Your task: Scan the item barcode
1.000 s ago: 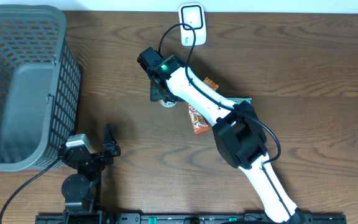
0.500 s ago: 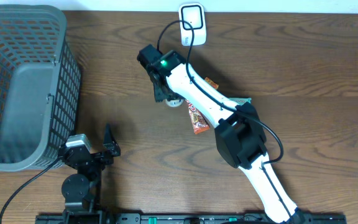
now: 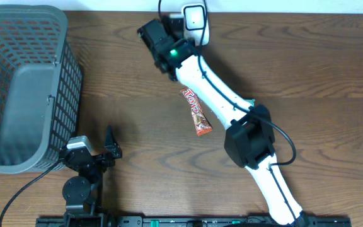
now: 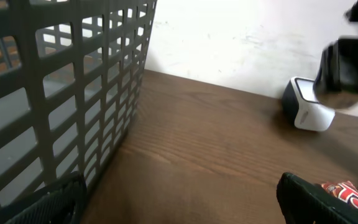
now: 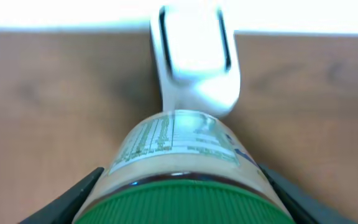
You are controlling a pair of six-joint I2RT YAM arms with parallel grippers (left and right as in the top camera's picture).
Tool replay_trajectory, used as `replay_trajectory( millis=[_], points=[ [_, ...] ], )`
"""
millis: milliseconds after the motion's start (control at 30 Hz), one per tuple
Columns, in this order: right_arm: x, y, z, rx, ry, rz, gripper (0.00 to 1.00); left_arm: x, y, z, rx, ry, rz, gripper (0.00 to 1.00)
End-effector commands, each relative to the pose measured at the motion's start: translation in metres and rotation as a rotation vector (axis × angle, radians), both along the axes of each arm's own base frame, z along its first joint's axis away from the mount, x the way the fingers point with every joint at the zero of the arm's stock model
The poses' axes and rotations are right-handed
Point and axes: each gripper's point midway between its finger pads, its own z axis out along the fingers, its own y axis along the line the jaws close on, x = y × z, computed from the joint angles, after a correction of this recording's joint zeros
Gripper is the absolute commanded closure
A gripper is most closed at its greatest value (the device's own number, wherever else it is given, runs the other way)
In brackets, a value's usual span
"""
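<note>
Overhead, your right pincer stands at the white scanner. In the left wrist view, the left pincer is spread, idle beside the basket. At the right wrist, the pincer pinches the green-lidded jar, label facing the scanner for reading.

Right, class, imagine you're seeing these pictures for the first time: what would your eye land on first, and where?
Most striking is the green-lidded jar, filling the right wrist view between the fingers and facing the white scanner at the table's far edge. From overhead, the long white right arm stretches across the middle, with a red snack bar beside it and a big grey basket at the left.
</note>
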Motion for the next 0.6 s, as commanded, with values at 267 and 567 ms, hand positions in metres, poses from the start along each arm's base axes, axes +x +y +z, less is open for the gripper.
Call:
replay_trajectory(
  millis=[267,567],
  points=[
    [0.093,-0.064,0.046,0.112,-0.279,-0.036,0.5,0.0,0.0,-0.018,0.013,0.042,0.001,0.02],
    [0.125,-0.059,0.019,0.184,-0.358,0.002,0.52,0.0,0.0,-0.018,0.013,0.042,0.002,0.02]
  ],
)
